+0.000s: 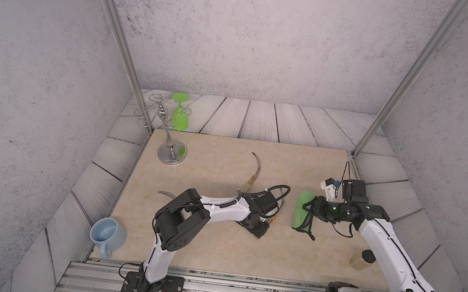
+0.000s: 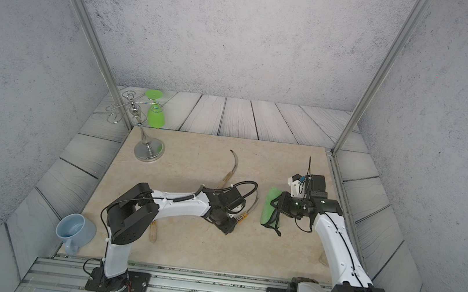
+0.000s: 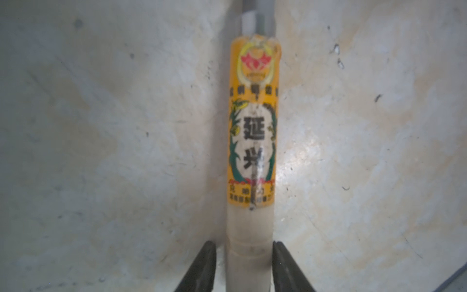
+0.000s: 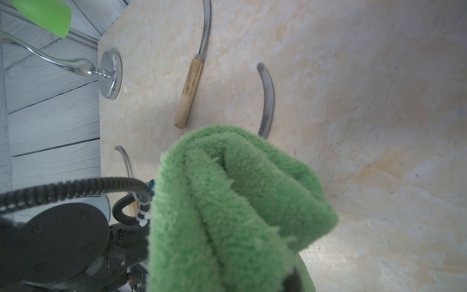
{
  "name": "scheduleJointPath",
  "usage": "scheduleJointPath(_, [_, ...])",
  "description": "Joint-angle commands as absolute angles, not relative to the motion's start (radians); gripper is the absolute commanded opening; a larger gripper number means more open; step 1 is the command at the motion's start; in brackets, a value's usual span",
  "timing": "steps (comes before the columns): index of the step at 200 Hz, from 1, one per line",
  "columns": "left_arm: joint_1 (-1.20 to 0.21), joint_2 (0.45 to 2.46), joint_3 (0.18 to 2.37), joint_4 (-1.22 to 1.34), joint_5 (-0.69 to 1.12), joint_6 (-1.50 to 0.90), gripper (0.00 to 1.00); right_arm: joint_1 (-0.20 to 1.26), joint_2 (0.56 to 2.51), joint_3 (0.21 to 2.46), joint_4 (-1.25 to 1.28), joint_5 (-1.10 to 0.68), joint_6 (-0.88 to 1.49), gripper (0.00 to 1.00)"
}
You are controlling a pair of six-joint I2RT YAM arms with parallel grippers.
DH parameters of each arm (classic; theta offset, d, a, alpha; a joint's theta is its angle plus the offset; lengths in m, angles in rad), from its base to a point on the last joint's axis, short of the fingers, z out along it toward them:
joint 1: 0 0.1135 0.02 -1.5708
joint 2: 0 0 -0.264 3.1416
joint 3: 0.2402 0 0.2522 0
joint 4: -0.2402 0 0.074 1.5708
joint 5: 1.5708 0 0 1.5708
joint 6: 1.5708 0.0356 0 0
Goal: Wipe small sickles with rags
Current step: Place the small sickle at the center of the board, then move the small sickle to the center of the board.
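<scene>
bunched fuzzy green rag (image 4: 235, 215) near orange-labelled sickle (image 3: 251, 151)

Third sickle (image 1: 166, 194) mostly hidden under left arm (image 1: 219, 208); handle label (image 3: 252, 126) print blurred.

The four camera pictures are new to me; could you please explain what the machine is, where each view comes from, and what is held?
Two white-and-black robot arms work over a beige marble-look board. Both top views look down on everything; the other two come from cameras on the arms' wrists. Three small sickles, curved grey blades on pale wooden handles, lie on the board: a plain-handled sickle, a sickle partly under the left arm and an orange-labelled sickle. The left tool straddles that labelled handle, fingers slightly apart. The right tool grips a fuzzy bright green cloth. Nearby stand a chrome glass rack, an upside-down green glass, a pale blue mug and a black-lidded jar.
</scene>
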State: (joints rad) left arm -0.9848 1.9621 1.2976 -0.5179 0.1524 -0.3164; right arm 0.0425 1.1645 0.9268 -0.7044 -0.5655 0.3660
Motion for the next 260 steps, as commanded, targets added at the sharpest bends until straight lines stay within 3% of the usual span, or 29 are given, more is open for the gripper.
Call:
scheduleJointPath(1, [-0.990,1.895,1.250,-0.511,0.138,-0.320,0.42,0.040,1.187,0.960,-0.722,-0.566,0.356,0.28])
scheduleJointPath(41, [-0.990,1.817,1.142,-0.446,0.162,-0.344,0.42,0.040,1.204,0.964,-0.729,-0.574,0.351,0.29])
scheduleJointPath(91, [-0.990,1.828,1.114,-0.409,0.180,-0.349,0.28,0.040,1.240,0.979,-0.702,-0.595,0.381,0.30])
scheduleJointPath(201, [-0.979,1.877,1.170,-0.448,0.172,-0.326,0.36,0.048,1.289,0.988,-0.666,-0.615,0.399,0.30])
scheduleJointPath(240, [-0.976,1.894,1.191,-0.454,0.174,-0.325,0.27,0.049,1.294,0.971,-0.650,-0.622,0.398,0.30])
scheduleJointPath(260, [-0.973,1.904,1.204,-0.454,0.179,-0.322,0.16,0.051,1.300,0.972,-0.653,-0.621,0.396,0.30])
